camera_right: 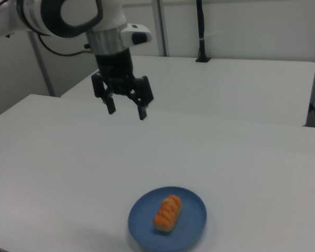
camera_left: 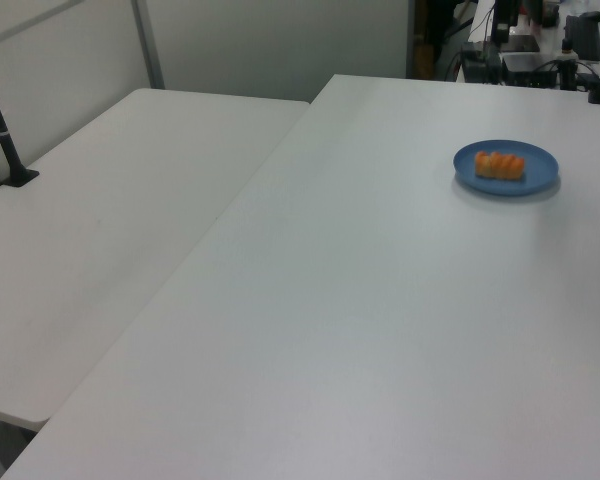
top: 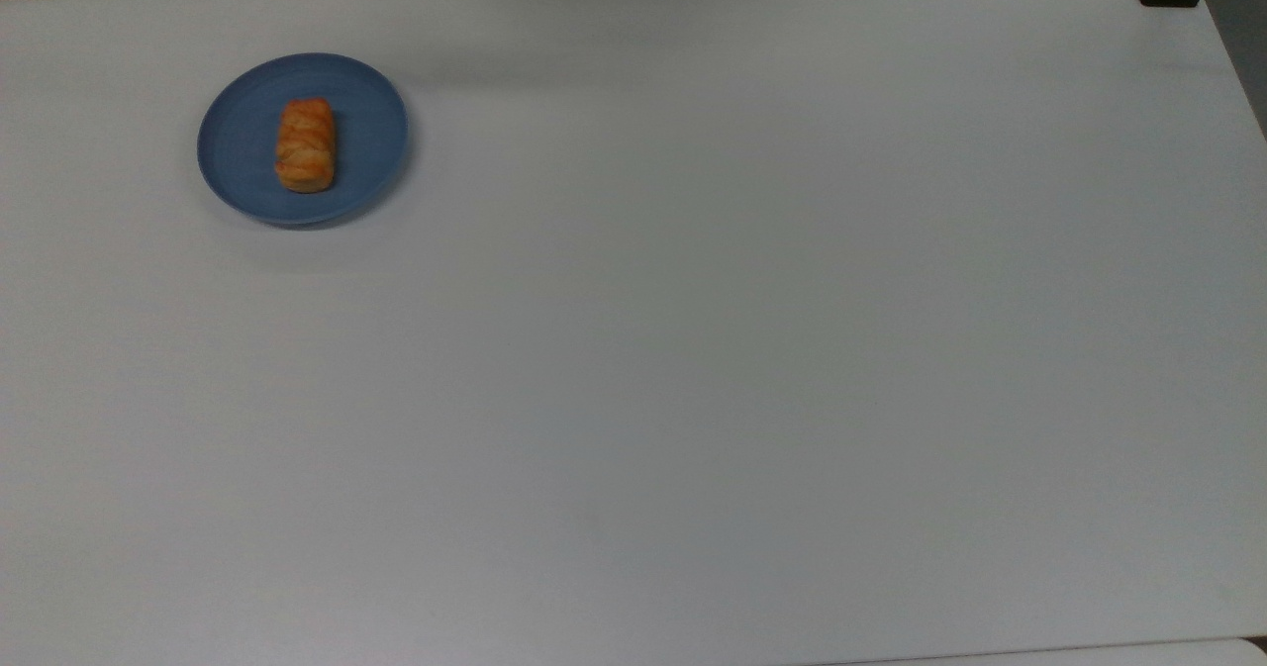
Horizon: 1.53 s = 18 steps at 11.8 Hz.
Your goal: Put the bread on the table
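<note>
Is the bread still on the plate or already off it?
On the blue plate. The bread lies flat at its middle; the open hand hangs above the table.
</note>
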### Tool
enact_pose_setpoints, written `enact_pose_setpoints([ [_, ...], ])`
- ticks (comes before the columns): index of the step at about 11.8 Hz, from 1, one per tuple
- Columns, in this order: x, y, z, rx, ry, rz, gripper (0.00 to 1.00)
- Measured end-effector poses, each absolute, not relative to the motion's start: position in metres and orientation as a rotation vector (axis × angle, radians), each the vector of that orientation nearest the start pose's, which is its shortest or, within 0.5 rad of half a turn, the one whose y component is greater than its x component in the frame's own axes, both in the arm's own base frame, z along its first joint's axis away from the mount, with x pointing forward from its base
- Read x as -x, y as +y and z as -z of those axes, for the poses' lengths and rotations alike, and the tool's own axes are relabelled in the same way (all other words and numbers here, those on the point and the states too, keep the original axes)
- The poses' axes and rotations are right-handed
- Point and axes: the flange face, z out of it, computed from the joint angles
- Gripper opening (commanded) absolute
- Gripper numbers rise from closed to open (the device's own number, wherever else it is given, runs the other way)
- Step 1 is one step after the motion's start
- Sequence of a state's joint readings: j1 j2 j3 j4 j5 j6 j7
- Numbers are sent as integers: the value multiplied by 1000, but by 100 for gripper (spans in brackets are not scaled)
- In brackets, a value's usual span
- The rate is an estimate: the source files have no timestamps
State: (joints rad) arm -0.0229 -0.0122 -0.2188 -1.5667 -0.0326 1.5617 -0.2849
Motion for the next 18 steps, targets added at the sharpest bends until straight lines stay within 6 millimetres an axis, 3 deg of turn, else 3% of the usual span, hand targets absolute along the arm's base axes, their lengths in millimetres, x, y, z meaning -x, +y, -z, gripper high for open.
enact_pose_setpoints([
  [3,-521,-194,-615,3174,-55,4,100],
  [6,-523,-216,-549,3181,-8,19,100],
  [9,-524,-220,-470,3193,-5,53,100],
  [11,-523,-217,-429,3195,-14,37,100],
  [16,-530,-215,-360,3204,-59,-18,100],
  [18,-531,-215,-342,3206,-76,-35,95],
])
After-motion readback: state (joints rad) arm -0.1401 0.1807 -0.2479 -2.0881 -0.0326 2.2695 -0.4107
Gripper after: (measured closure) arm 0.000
